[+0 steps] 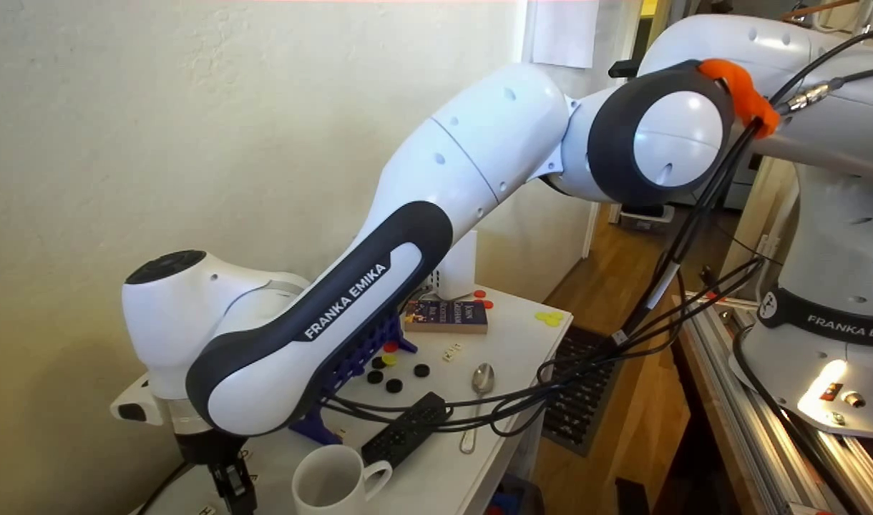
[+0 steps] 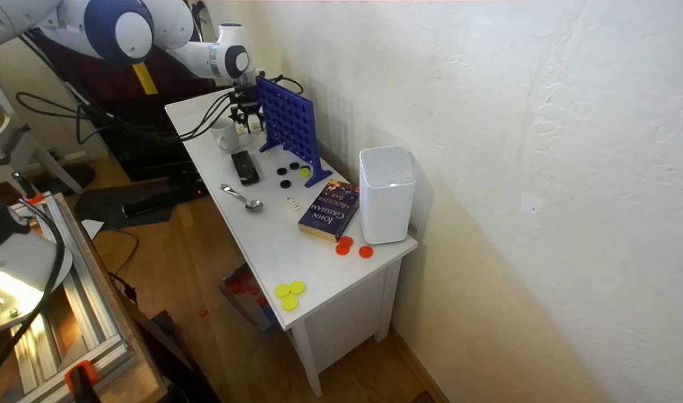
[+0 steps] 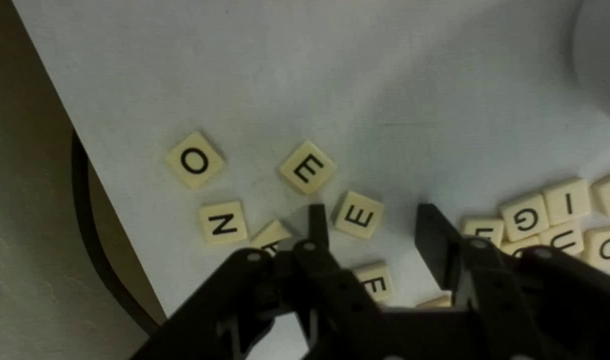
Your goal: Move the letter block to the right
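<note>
Several cream letter blocks lie on the white table. In the wrist view an E block (image 3: 359, 215) lies between my open fingertips, nearer the left finger, with space on both sides. My gripper (image 3: 371, 207) is empty and points down at the table; its fingertips are close to it. Another E block (image 3: 308, 168) lies just beyond the left fingertip. An O block (image 3: 195, 160) and an N block (image 3: 223, 223) lie to the left. A third E block (image 3: 376, 282) is partly hidden by the gripper. The gripper (image 2: 248, 120) also shows in an exterior view. Which block is meant is unclear.
A cluster of blocks, including a G block (image 3: 525, 220), lies right of the right finger. A white mug (image 1: 329, 481) stands beside the gripper. A blue upright game rack (image 2: 288, 120), a black remote (image 2: 245, 168), a spoon (image 2: 243, 198) and a book (image 2: 330, 210) are farther along. A wall borders the table.
</note>
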